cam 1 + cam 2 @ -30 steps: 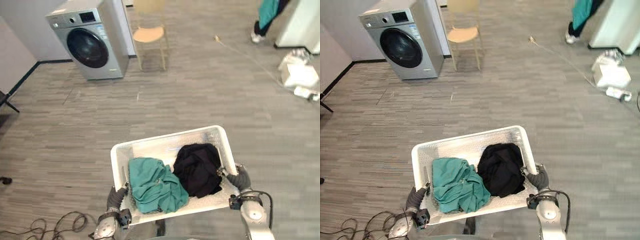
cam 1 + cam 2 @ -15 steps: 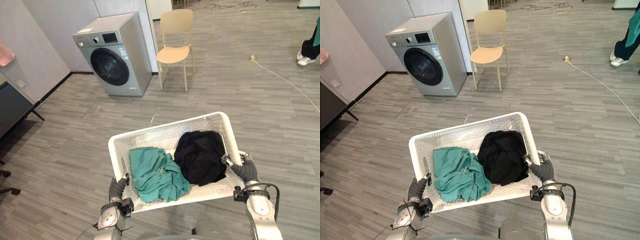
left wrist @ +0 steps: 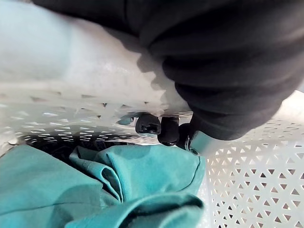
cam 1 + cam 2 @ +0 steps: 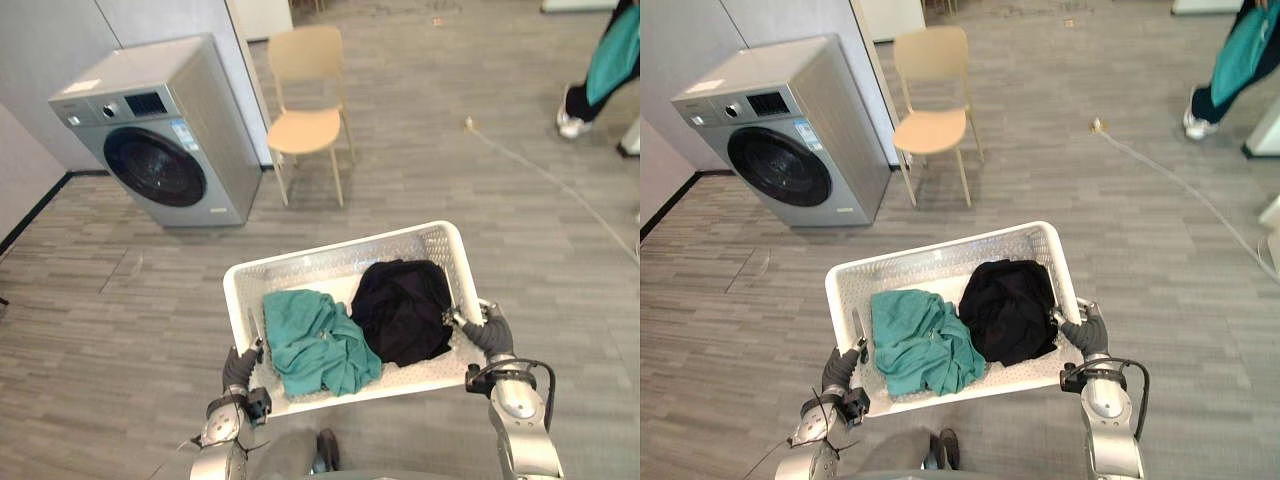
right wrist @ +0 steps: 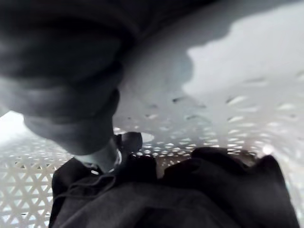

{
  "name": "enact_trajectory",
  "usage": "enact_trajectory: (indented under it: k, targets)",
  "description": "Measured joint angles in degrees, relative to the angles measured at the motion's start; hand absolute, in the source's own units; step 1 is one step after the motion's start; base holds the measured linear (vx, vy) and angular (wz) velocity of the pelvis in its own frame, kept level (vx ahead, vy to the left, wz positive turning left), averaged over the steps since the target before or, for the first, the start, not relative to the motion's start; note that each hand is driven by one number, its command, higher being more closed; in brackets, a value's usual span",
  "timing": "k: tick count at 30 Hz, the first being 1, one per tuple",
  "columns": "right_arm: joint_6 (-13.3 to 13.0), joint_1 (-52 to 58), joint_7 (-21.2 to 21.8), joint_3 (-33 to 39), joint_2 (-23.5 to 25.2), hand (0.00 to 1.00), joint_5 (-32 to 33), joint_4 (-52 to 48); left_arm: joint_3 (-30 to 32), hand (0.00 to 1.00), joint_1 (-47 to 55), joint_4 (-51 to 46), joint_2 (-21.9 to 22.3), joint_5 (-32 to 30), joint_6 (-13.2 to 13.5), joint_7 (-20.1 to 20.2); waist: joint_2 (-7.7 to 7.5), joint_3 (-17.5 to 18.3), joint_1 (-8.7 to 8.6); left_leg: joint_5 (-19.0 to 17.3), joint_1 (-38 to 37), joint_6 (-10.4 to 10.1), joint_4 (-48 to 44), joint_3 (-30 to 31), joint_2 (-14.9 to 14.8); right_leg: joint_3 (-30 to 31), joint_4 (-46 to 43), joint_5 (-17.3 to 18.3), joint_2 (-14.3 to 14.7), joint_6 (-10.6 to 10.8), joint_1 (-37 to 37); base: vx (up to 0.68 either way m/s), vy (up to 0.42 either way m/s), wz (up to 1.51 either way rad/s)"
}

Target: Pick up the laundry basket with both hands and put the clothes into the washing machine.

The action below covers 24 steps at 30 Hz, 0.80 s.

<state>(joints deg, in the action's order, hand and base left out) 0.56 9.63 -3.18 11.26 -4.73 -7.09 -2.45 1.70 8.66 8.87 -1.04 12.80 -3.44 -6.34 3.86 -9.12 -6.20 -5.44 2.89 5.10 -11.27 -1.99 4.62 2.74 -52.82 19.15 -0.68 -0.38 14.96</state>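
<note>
laundry basket (image 4: 340,258) — left hand (image 4: 240,367), right hand (image 4: 490,333) fingers hooked over its rims

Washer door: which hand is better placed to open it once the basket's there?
Left, probably. The washer stands ahead on the robot's left, the left hand's side; the right hand is farther from it. Both hands grip the basket.

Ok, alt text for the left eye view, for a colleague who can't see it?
A white laundry basket with a teal garment and a black garment is carried by the left robot hand and right robot hand at its side rims. Ahead left stands a silver washing machine beside a beige chair; a person's legs at far right.
</note>
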Motion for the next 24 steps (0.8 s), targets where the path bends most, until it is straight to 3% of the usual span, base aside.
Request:
enact_trajectory:
  k: [1, 2, 3, 4, 5, 9, 11, 12, 13, 14, 16, 18, 20, 22, 23, 24]
  targets:
    - [0.01, 0.61, -0.15, 0.36, 0.18, 1.00, 0.26, -0.18, -0.33, 1.00, -0.83, 0.54, -0.21, -0.10, 0.00, 0.00, 0.54, -0.27, -0.21, -0.02, -1.48, -0.03, 1.36, 0.69, -0.67, -0.20, 4.25, 0.02, 0.01, 0.03, 1.58, 0.47, -0.165, 0.81]
    - [-0.02, 2.18, -0.60, 1.36, 1.71, 1.00, 0.54, -2.07, -1.82, 1.00, -2.07, 0.76, -1.79, -0.14, 0.01, -0.01, 0.52, -0.44, -0.96, -1.13, -4.63, -1.69, 3.48, 2.08, -1.72, -1.12, 17.37, -2.40, -1.29, 0.48, 4.25, 0.48, -0.201, 0.84]
    - [-0.11, 3.49, -0.99, 1.68, 2.69, 1.00, 0.66, -3.91, -2.57, 1.00, -2.75, 0.71, -2.61, -0.15, 0.02, -0.01, -0.40, -0.65, -1.04, -2.57, -5.48, -2.80, 3.18, 2.88, -1.76, -0.26, 25.71, -6.20, -2.39, 0.95, 4.54, 0.45, -0.231, 0.85]
    - [-0.22, 4.85, -1.52, 1.71, 2.86, 1.00, 0.89, -4.77, -2.98, 1.00, -2.93, 0.70, -2.65, -0.15, 0.04, -0.03, -0.84, -0.71, -1.24, -4.10, -6.22, -3.71, 2.46, 3.53, -1.84, -0.64, 27.08, -11.56, -3.17, 1.97, 4.22, 0.45, -0.288, 0.62]
    - [-0.31, 6.17, -2.57, 2.70, 2.22, 1.00, 1.26, -5.69, -4.07, 1.00, -3.05, 0.68, -1.39, -0.69, 0.04, -0.16, -0.26, -0.63, -1.83, -6.22, -6.71, -4.40, -0.35, 2.84, -3.37, -2.49, 24.71, -10.92, -3.13, -0.06, 3.08, 0.44, -0.290, 0.49]
    - [-0.08, 6.97, -3.44, 4.71, 1.77, 1.00, 2.40, -6.15, -5.56, 1.00, -3.14, 0.63, 0.39, -2.40, 0.05, -0.16, 0.40, -0.49, -2.55, -3.53, -9.40, -8.65, -1.21, -0.06, -4.78, -4.87, 21.05, -6.43, -3.30, -2.81, 1.35, 0.45, -0.264, 0.26]
    - [-0.06, 7.68, -3.41, 4.60, 1.21, 1.00, 2.51, -6.24, -5.76, 1.00, -2.22, 0.54, 0.78, -2.40, 0.04, -0.11, 0.42, -0.56, -2.50, -2.27, -7.80, -10.68, -11.05, -0.78, -5.27, -5.04, 22.64, -4.48, -3.10, -3.18, -2.54, 0.43, -0.244, 0.03]
    - [-0.05, 8.13, -3.29, 4.29, 0.61, 1.00, 2.53, -6.73, -5.75, 1.00, -0.86, -0.01, 1.27, -2.37, 0.09, -0.10, 0.54, -0.80, -2.41, -0.92, -4.74, -12.83, -22.15, -1.43, -5.97, -4.94, 23.49, -2.85, -2.53, -3.46, -5.58, 0.28, -0.135, -0.08]
    - [-0.05, 8.84, -3.11, 3.75, -0.33, 1.00, 2.53, -7.72, -5.73, 1.00, 0.71, -0.53, 1.98, -2.26, 0.32, -0.07, 1.60, -0.81, -1.93, -1.09, -1.27, -12.96, -34.09, -1.47, -7.37, -4.58, 24.42, -1.33, -1.23, -4.09, -7.92, 0.28, -0.107, -0.21]
    - [-0.05, 8.92, -3.10, 3.26, -0.73, 1.00, 2.59, -7.97, -5.65, 1.00, 1.38, -0.87, 2.09, -2.18, 0.42, -0.10, 1.99, -0.81, -1.49, -1.30, 0.32, -12.93, -38.82, -2.16, -7.99, -4.09, 24.46, -0.64, -0.80, -4.36, -8.83, 0.26, -0.053, -0.44]
    - [-0.01, 9.62, -3.11, 2.20, -1.49, 1.00, 3.12, -8.43, -5.45, 1.00, 2.93, -1.85, 1.93, -2.10, 0.42, -0.12, 2.21, -0.75, -0.41, -3.53, 5.21, -9.46, -44.74, -9.55, -12.51, -2.59, 26.09, 0.63, -0.55, -3.89, -12.32, 0.26, -0.022, -0.38]
    - [0.06, 10.32, -3.18, 2.22, -1.51, 1.00, 3.17, -9.34, -5.49, 1.00, 2.92, -1.89, 2.01, -2.10, 0.42, -0.09, 2.07, -0.80, 0.38, -4.43, 6.84, -8.01, -39.14, -13.93, -15.04, -2.26, 27.04, 0.72, -1.43, -3.75, -13.85, 0.25, 0.025, -0.26]
    - [0.09, 10.12, -3.42, 2.52, -3.19, 1.00, 3.65, -10.35, -5.66, 1.00, 2.69, -2.11, 3.04, -1.93, 0.43, -0.08, 2.04, -0.81, 0.64, -4.09, 8.36, -8.47, -20.59, -15.14, -15.22, -1.49, 28.06, 1.48, -3.28, -2.39, -15.60, 0.38, 0.098, -0.22]
    - [0.06, 9.51, -3.52, 3.07, -4.03, 1.00, 4.10, -10.29, -5.99, 1.00, 2.14, -2.10, 3.22, -1.73, 0.43, -0.03, 2.01, -0.76, 0.43, -2.39, 8.36, -10.50, -6.85, -12.08, -13.47, -1.23, 28.21, 2.42, -4.34, -0.71, -16.57, 0.29, 0.109, 0.00]
    - [0.06, 8.79, -3.52, 3.54, -4.28, 1.00, 4.28, -9.48, -6.15, 1.00, 1.49, -2.09, 3.23, -1.69, 0.40, 0.03, 2.33, -0.56, 0.42, -0.73, 9.54, -13.18, -0.78, -8.47, -12.70, -0.61, 28.93, 2.99, -4.39, 0.31, -17.76, 0.39, 0.189, -0.05]
    - [0.05, 7.87, -3.52, 3.57, -4.37, 1.00, 4.28, -8.70, -6.15, 1.00, 1.22, -2.09, 3.17, -1.69, 0.40, 0.03, 2.52, -0.43, 0.46, 0.12, 10.39, -14.37, 0.89, -5.74, -12.43, 0.18, 29.89, 3.37, -4.35, 1.00, -18.83, 0.48, 0.286, -0.38]
